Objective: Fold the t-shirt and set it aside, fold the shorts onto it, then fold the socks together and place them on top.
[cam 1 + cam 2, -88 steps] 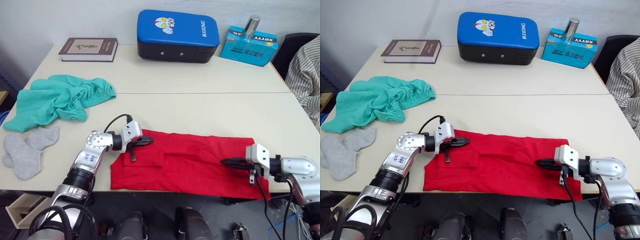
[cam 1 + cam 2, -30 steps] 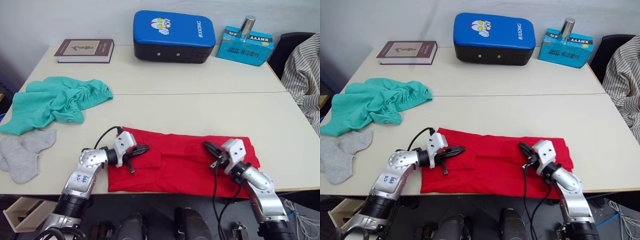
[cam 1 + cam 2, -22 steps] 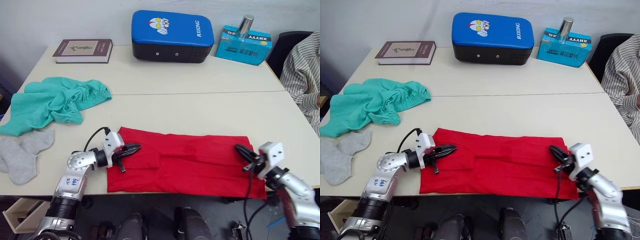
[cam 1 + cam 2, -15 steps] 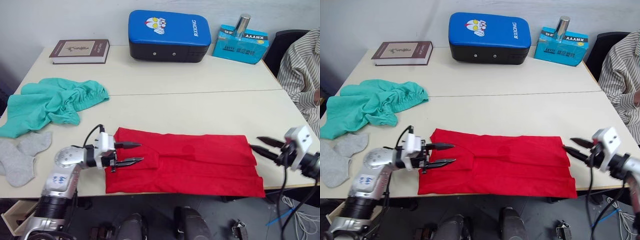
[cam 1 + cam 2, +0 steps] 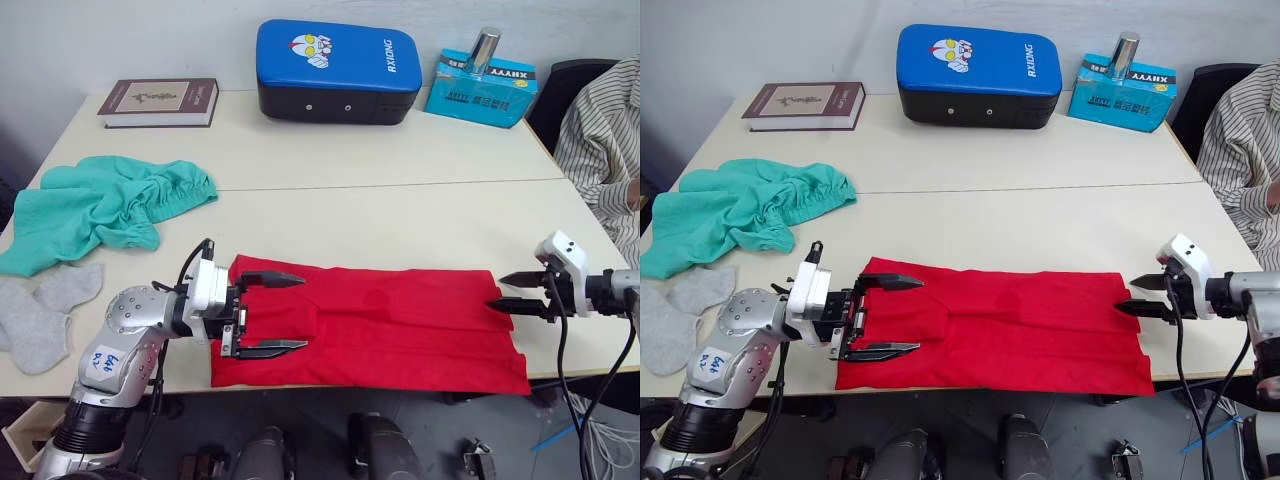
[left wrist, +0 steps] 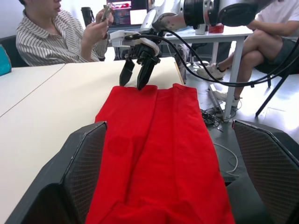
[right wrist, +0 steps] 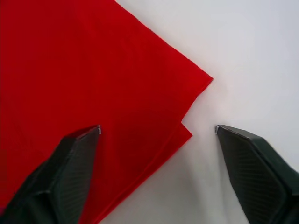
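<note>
Looking down from the head, the t-shirt (image 5: 380,325) lies folded into a long band along the near edge of the worktop (image 5: 400,215). The left claw (image 5: 272,313) is spread wide over its left end; the right claw (image 5: 512,290), also spread, sits at its right end. The shorts (image 5: 95,205) lie bunched far left, the socks (image 5: 40,310) just in front of them.

From the left wrist, seated people (image 6: 56,32) and another table (image 6: 219,32) show beyond the shirt.

From the right wrist, the shirt's layered corner (image 7: 187,107) lies between that claw's fingers.
</note>
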Tool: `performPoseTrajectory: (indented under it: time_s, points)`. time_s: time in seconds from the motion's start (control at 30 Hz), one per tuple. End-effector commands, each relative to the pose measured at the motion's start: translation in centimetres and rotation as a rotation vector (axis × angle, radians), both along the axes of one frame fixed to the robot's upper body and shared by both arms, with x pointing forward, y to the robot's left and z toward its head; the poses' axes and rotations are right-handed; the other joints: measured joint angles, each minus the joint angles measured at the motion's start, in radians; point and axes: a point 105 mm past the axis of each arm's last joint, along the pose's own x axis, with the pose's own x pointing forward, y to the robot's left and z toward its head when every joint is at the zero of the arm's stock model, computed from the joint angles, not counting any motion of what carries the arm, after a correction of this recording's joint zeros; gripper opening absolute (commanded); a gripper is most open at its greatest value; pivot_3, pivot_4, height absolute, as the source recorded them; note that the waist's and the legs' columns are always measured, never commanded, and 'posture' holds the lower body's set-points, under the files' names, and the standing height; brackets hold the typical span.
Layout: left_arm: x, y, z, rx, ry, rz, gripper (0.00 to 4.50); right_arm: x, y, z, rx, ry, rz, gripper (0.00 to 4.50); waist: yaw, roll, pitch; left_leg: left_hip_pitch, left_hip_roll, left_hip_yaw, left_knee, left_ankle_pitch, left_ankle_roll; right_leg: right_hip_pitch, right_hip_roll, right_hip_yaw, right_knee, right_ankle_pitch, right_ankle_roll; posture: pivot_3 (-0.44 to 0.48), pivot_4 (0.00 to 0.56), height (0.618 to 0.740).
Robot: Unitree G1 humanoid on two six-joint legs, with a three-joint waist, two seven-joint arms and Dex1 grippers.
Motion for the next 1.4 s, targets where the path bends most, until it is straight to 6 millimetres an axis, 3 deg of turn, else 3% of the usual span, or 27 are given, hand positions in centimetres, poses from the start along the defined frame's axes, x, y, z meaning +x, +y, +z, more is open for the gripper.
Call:
performPoseTrajectory:
  time_s: [0.03, 0.23, 0.3, 0.43, 0.5, 0.77, 1.03, 1.13, 1.2, 1.3, 1.4]
  points:
    - [-0.1, -0.2, 0.7, -0.012, -0.026, 0.005, 4.5, -0.4, 1.2, -1.5, 0.004, 0.074, 0.031, 2.52, 0.0, 0.0, 0.0, 0.0, 0.0, 0.0, 0.0, 0.0, 0.0, 0.0, 0.0, 0.0, 0.0, 0.0, 0.0, 0.0, 0.15, 0.74]
    - [0.5, -0.1, 0.9, -0.004, -0.029, 0.024, 4.5, -0.5, 1.9, -2.1, -0.007, 0.09, 0.06, 0.49, 0.0, -0.001, -0.001, 0.0, 0.001, 0.0, 0.0, 0.0, -0.001, 0.0, 0.001, 0.0, 0.0, 0.0, 0.0, 0.0, 0.15, 0.74]
    - [0.7, 0.1, 0.8, -0.002, -0.029, 0.038, 4.5, -0.6, 1.7, -2.3, -0.031, 0.092, 0.07, 0.04, 0.0, -0.001, -0.001, 0.0, 0.001, 0.0, 0.0, 0.0, -0.001, 0.0, 0.001, 0.0, 0.0, 0.0, 0.0, 0.0, 0.15, 0.74]
    - [1.2, 0.6, 0.6, -0.004, -0.027, 0.082, 4.5, 0.8, 0.3, -0.8, -0.144, 0.001, 0.07, 0.04, -0.001, -0.001, -0.001, 0.0, 0.001, 0.0, 0.0, 0.0, -0.001, 0.0, 0.001, 0.0, 0.0, 0.0, 0.0, 0.0, 0.15, 0.74]
    - [1.4, 0.9, 0.6, -0.01, -0.027, 0.107, 4.5, 2.6, 0.1, 0.7, -0.173, -0.088, 0.04, 0.04, -0.002, -0.001, -0.001, 0.001, 0.0, 0.001, 0.0, 0.0, -0.001, 0.0, 0.001, 0.0, 0.0, 0.0, 0.0, 0.0, 0.15, 0.74]
    - [2.8, 2.0, 0.1, -0.045, -0.024, 0.277, 4.5, 8.9, 2.6, 4.5, -0.269, -0.449, -0.035, 0.04, -0.007, -0.001, 0.0, -0.004, 0.0, 0.004, 0.0, 0.002, -0.003, -0.007, 0.001, 0.002, 0.003, 0.0, -0.001, 0.0, 0.15, 0.74]
    - [4.7, 3.6, -0.8, -0.053, 0.009, 0.46, 4.5, 11.1, 4.9, 5.3, -0.296, -0.612, -0.057, 0.04, -0.003, 0.0, 0.0, -0.004, 0.0, 0.004, 0.0, 0.003, -0.002, -0.007, 0.001, 0.004, 0.003, 0.0, -0.001, 0.0, 0.15, 0.74]
    - [5.6, 4.0, -1.3, -0.016, 0.019, 0.47, 4.5, 10.8, 5.2, 5.1, -0.216, -0.57, -0.045, 0.04, -0.004, 0.0, 0.0, -0.004, 0.0, 0.004, 0.0, 0.003, -0.002, -0.008, 0.001, 0.003, 0.004, 0.0, -0.001, 0.0, 0.15, 0.74]
    - [6.1, 4.0, -1.3, -0.004, 0.027, 0.45, 4.5, 10.4, 4.8, 5.3, -0.197, -0.554, -0.036, 0.53, -0.002, 0.0, 0.0, -0.005, 0.0, 0.004, 0.0, 0.003, -0.002, -0.008, 0.001, 0.003, 0.004, 0.0, -0.001, 0.0, 0.15, 0.74]
    - [7.2, 4.0, -1.1, 0.024, 0.042, 0.415, 4.5, 9.9, 2.8, 7.0, -0.195, -0.6, -0.089, 1.36, 0.001, 0.0, 0.001, -0.005, 0.0, 0.004, 0.0, 0.004, -0.002, -0.008, 0.001, 0.0, 0.004, 0.0, -0.001, 0.0, 0.15, 0.74]
    - [8.6, 4.1, -1.0, 0.052, 0.067, 0.397, 4.5, 8.6, 0.1, 8.5, -0.097, -0.537, -0.169, 2.4, 0.003, 0.001, 0.001, -0.005, -0.001, 0.004, -0.001, 0.004, -0.001, -0.008, 0.0, -0.002, 0.004, 0.0, 0.0, 0.0, 0.15, 0.74]
